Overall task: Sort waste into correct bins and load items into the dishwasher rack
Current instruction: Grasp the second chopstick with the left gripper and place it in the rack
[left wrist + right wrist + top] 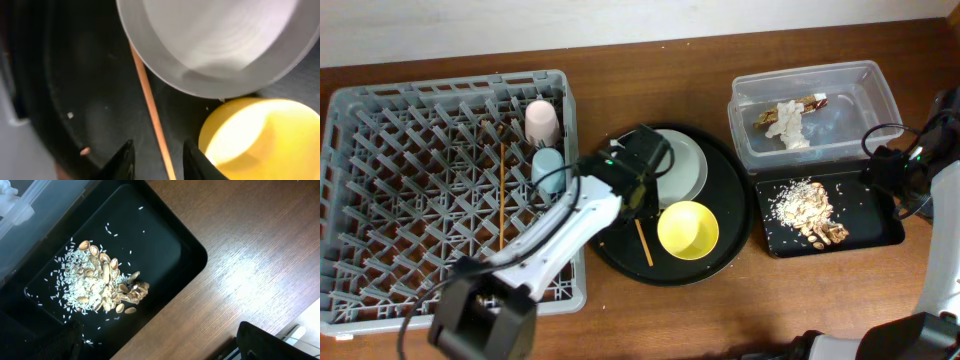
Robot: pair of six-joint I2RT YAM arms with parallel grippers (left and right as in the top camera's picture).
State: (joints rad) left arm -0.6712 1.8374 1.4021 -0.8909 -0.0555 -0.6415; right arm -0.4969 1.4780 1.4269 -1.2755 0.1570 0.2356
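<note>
My left gripper (636, 200) (158, 150) hangs low over the round black tray (75, 90). It is closing, and a wooden chopstick (150, 100) (644, 243) runs between its fingers untouched. The grey-white plate (682, 165) (220, 45) and yellow bowl (688, 229) (265, 140) sit beside it. The dishwasher rack (380, 110) holds a pink cup (542, 122), a blue cup (548, 168) and another chopstick (501, 195). My right gripper (892, 185) (160, 350) stands wide open and empty over the near edge of the black bin (880, 225) (165, 245), which holds food scraps (810, 210) (102, 282).
The clear tub (860, 90) (20, 210) at the back right holds the white napkin (788, 122) and the brown wrapper (812, 101). Bare wooden table (250, 255) lies beyond the black bin's corner.
</note>
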